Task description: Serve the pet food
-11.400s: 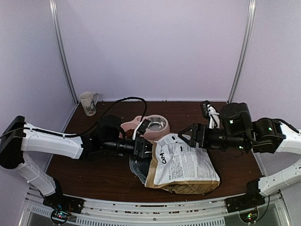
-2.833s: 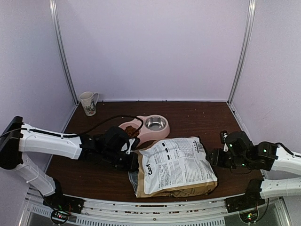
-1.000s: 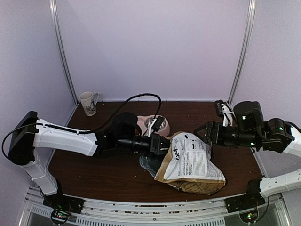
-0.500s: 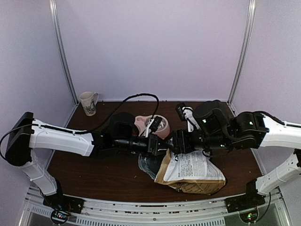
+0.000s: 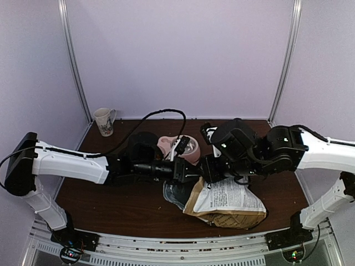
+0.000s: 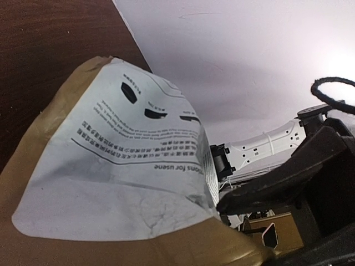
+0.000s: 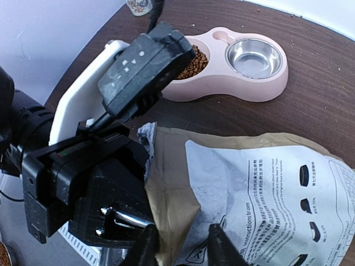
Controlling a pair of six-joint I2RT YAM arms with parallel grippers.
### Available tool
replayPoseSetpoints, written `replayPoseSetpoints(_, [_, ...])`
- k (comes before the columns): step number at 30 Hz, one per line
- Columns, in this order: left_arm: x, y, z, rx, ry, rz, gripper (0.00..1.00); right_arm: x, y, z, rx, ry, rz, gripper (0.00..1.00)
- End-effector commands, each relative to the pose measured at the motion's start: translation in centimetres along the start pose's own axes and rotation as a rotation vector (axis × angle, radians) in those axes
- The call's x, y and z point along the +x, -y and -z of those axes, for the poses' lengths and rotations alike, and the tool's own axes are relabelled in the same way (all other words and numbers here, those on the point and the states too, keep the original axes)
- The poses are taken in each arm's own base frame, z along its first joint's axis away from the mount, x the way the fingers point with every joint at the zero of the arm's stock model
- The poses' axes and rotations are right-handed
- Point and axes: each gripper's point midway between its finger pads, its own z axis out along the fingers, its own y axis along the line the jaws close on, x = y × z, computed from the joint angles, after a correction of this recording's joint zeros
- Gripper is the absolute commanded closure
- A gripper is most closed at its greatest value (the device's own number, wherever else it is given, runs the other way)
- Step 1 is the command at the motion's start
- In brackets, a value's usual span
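The pet food [image 7: 191, 62] fills the left cup of the pink double bowl [image 7: 222, 83]; its steel cup [image 7: 255, 55] is empty. In the top view the left arm hides the kibble, and only part of the bowl [image 5: 188, 148] shows. The tan paper bag [image 5: 224, 198] with a white label lies tilted, its top raised. My left gripper [image 5: 187, 170] is shut on the bag's torn top edge [image 7: 145, 138]. My right gripper [image 5: 206, 169] is right beside it, open, its fingers on either side of the bag's top fold [image 7: 183, 221]. The bag [image 6: 111, 166] fills the left wrist view.
A white mug [image 5: 104, 121] stands at the back left corner. The bag's open mouth and its lining show at the bag's left side. A black cable [image 5: 161, 113] loops over the left arm. The two grippers are nearly touching above the table's middle.
My right arm has swung in from the right to the bag's top, next to my left gripper. The left gripper keeps the bag's top raised and has barely moved.
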Motion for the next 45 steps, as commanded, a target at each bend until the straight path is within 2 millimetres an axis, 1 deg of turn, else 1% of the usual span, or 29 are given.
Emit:
replayPoseSetpoints(1, [-4.4,7.3,3.3,0.206,0.182,-0.146,1.00,1.1,2.9,0.3,0.143,-0.038,0.015,0.76])
replayPoseSetpoints(3, [-4.4,7.1,3.9,0.196,0.192,-0.142,1.00,0.9,3.5,0.7,0.171,-0.029,0.015,0.80])
replayPoseSetpoints(7, [-4.0,6.0,5.1,0.165,0.210,-0.125,1.00,0.3,5.7,1.9,0.256,-0.009,0.005,1.00])
replayPoseSetpoints(11, [-3.3,5.0,5.9,0.140,0.207,-0.093,1.00,-0.3,7.2,2.8,0.287,0.021,-0.028,1.00])
replayPoseSetpoints(17, [-2.1,3.3,7.0,0.113,0.204,-0.012,1.00,-0.7,8.9,4.1,0.303,0.070,-0.081,1.00])
replayPoseSetpoints(21, [-1.7,1.9,7.6,0.096,0.212,0.052,1.00,-0.8,9.6,4.7,0.294,0.096,-0.112,1.00])
replayPoseSetpoints(27, [-1.5,1.7,8.4,0.161,0.224,0.122,1.00,-0.8,10.3,5.2,0.294,0.120,-0.145,1.00])
replayPoseSetpoints(31, [-1.8,2.3,9.0,0.191,0.233,0.136,1.00,-0.8,10.6,5.4,0.293,0.130,-0.156,1.00])
replayPoseSetpoints(37, [-3.0,3.5,10.5,0.208,0.261,0.149,1.00,-0.5,10.7,5.2,0.287,0.130,-0.168,1.00])
replayPoseSetpoints(40, [-3.7,3.4,11.4,0.188,0.281,0.163,1.00,-0.4,10.7,5.2,0.282,0.132,-0.172,1.00])
replayPoseSetpoints(45, [-5.0,2.0,13.4,0.121,0.325,0.192,1.00,-0.4,10.8,5.2,0.280,0.134,-0.173,1.00])
